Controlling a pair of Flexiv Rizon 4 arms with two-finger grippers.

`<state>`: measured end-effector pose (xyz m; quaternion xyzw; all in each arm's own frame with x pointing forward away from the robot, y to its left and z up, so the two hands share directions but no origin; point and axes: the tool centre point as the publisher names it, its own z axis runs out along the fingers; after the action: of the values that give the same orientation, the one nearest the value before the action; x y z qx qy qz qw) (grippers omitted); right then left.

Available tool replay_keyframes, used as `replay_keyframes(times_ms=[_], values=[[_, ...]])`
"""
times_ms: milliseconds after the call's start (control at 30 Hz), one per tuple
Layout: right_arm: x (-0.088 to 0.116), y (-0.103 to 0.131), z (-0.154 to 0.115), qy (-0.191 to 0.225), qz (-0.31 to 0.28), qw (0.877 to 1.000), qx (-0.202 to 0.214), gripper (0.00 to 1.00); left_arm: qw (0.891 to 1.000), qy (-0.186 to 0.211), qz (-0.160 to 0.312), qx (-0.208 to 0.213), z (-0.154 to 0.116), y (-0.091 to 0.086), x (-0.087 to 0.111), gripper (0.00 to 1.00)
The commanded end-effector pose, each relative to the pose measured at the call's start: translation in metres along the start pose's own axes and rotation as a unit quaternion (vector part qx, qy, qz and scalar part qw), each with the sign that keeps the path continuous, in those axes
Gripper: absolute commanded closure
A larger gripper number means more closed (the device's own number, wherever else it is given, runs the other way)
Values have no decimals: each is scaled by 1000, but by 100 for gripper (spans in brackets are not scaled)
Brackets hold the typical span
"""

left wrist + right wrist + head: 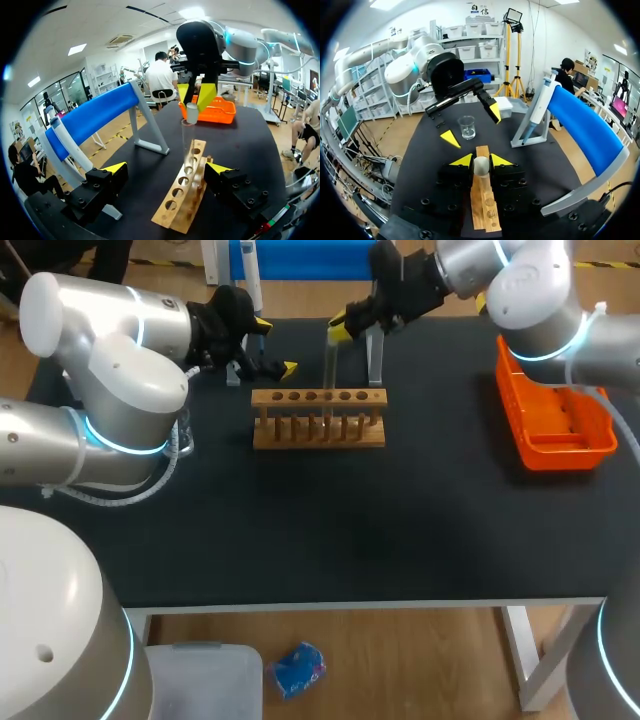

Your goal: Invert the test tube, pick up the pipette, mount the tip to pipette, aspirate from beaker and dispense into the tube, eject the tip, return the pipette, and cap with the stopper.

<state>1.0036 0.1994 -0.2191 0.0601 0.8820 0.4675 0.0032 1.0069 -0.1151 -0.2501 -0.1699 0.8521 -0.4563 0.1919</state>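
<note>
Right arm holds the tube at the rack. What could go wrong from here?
1. The right gripper grips the tube only at its open end, so it may slip or tilt.
2. The tube's lower end looks level with the rack; it may snag and drag it.
3. The left gripper sits open beside the rack, so the arms could clash.

Overhead head view and opposed wrist views share the rack (318,430).

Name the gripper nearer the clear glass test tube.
Right. The right gripper is shut on the glass test tube, at its top; the left gripper hangs open, apart from it.
</note>
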Motion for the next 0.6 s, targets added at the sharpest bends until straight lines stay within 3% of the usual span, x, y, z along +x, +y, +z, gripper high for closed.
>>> replay_keyframes(times_ms=[33,600], values=[[-1,0,-2,-2,-2,1000,-5,100,1000,2,0,0,0,0,-1,0],[-2,3,1,-3,-6,1000,-5,100,1000,2,0,0,0,0,-1,0]])
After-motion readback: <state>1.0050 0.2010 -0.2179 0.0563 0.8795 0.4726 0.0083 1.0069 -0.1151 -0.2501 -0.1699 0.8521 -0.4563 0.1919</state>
